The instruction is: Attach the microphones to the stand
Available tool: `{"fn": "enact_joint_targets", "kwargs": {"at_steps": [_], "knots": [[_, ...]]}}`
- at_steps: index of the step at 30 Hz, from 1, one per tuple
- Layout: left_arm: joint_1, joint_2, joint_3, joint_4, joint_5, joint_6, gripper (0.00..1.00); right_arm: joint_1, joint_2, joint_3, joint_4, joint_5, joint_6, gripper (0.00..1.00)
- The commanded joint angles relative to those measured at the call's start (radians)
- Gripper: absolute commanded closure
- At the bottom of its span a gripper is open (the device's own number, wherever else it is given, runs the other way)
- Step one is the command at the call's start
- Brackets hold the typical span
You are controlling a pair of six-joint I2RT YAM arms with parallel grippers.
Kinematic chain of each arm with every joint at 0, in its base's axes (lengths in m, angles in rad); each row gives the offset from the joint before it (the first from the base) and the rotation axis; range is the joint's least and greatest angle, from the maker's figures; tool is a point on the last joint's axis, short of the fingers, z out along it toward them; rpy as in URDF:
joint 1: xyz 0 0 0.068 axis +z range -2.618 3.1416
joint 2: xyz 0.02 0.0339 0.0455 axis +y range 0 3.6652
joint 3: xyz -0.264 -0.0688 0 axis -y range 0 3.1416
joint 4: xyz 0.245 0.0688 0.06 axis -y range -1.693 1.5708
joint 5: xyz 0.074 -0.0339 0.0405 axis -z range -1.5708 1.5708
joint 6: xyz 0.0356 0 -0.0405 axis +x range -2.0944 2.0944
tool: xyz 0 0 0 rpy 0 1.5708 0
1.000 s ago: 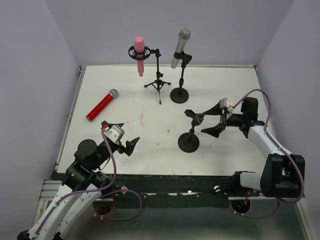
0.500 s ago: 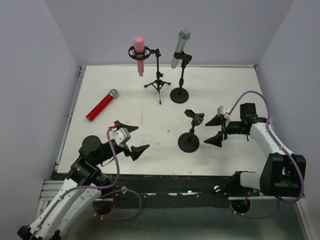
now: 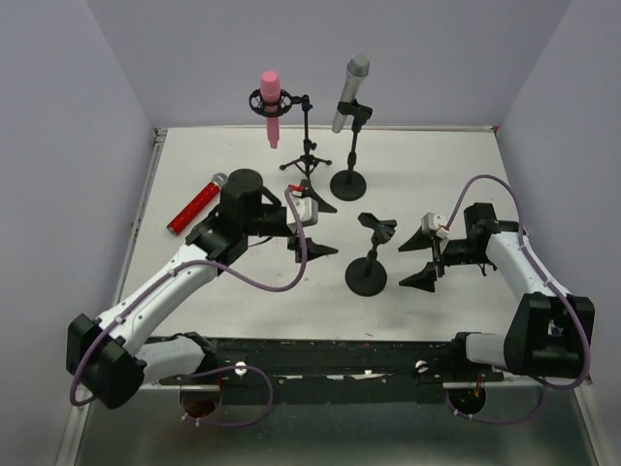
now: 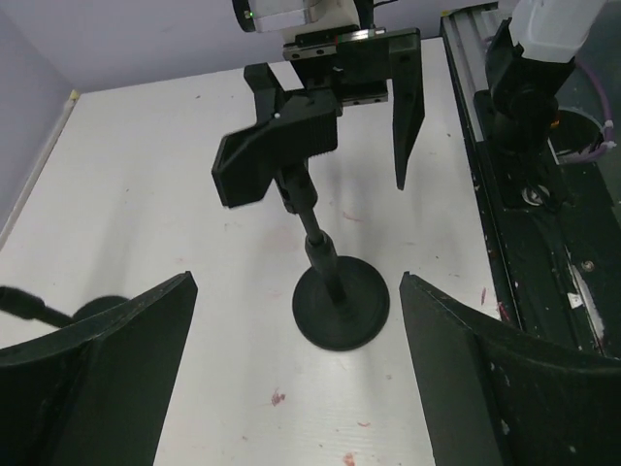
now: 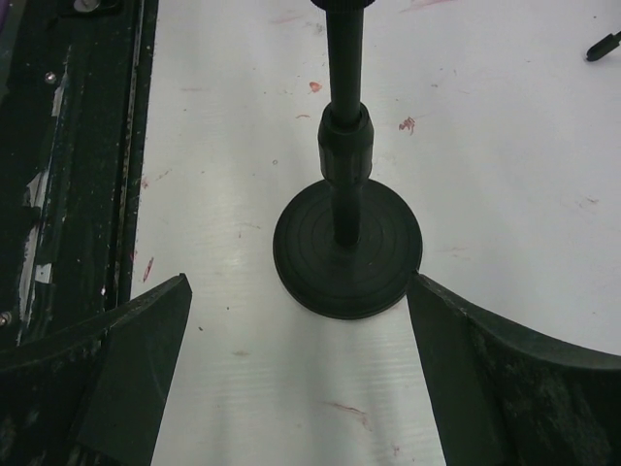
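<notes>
We see the glossy red microphone [image 3: 197,205] lying flat on the white desk [image 3: 456,175] at its left side, its silver mesh head pointing toward the far wall, with no hand on it. The pink microphone [image 3: 271,105] sits upright in the ring mount of the tripod stand [image 3: 307,155] at the back. The silver-grey microphone [image 3: 349,93] leans in the holder of the round-based stand [image 3: 349,175] just beside it. A short stand [image 3: 369,264] with a round base and an empty clip [image 3: 377,226] stands mid-desk. Our left hand [image 3: 318,225] hovers just to its left, jaws spread wide and holding nothing; the left wrist view frames the post and base between the two fingers. Our right hand [image 3: 425,257] sits just to the right of the same stand, equally wide apart and empty. Its wrist view shows the base between its fingers, touching neither.
</notes>
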Motion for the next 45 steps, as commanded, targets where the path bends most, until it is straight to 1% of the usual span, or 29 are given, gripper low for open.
{"fn": "enact_joint_targets", "kwargs": {"at_steps": [1, 5, 8, 15, 20, 22, 24, 27, 29, 32, 35, 39, 45], "knots": [[-0.052, 0.173, 0.181, -0.074, 0.106, 0.163, 0.09, -0.004, -0.033, 0.018, -0.019, 0.004, -0.021, 0.00], [-0.110, 0.301, 0.344, -0.161, 0.075, 0.223, 0.11, -0.004, -0.036, 0.022, -0.024, 0.007, -0.023, 0.00], [-0.135, 0.376, 0.417, -0.216, 0.066, 0.241, 0.15, -0.006, -0.039, 0.024, -0.028, 0.007, -0.028, 0.00], [-0.155, 0.402, 0.412, -0.198, 0.049, 0.224, 0.27, -0.006, -0.041, 0.024, -0.030, 0.006, -0.028, 0.00], [-0.159, 0.408, 0.415, -0.199, 0.047, 0.197, 0.39, -0.004, -0.032, 0.024, -0.040, 0.009, -0.034, 0.00], [-0.164, 0.407, 0.412, -0.187, 0.052, 0.178, 0.48, -0.004, -0.032, 0.026, -0.037, 0.009, -0.035, 0.00], [-0.166, 0.405, 0.411, -0.186, 0.055, 0.157, 0.58, -0.006, -0.032, 0.024, -0.037, 0.010, -0.034, 0.00], [-0.169, 0.393, 0.400, -0.181, 0.051, 0.120, 0.83, -0.004, -0.030, 0.026, -0.036, 0.013, -0.032, 0.00], [-0.170, 0.365, 0.368, -0.148, 0.008, 0.065, 0.93, -0.006, -0.030, 0.024, -0.036, 0.015, -0.031, 0.00], [-0.170, 0.280, 0.267, -0.016, -0.136, -0.036, 0.97, -0.006, -0.032, 0.024, -0.033, 0.015, -0.028, 0.00], [-0.170, 0.192, 0.153, 0.122, -0.254, -0.125, 0.97, -0.004, -0.029, 0.023, -0.028, 0.012, -0.020, 0.00], [-0.169, 0.173, 0.154, 0.098, -0.298, -0.159, 0.97, -0.004, -0.016, 0.024, -0.034, 0.007, -0.020, 0.00], [-0.166, 0.242, 0.220, 0.045, -0.348, -0.173, 0.95, -0.004, -0.016, 0.026, -0.030, 0.013, -0.012, 0.00]]}}
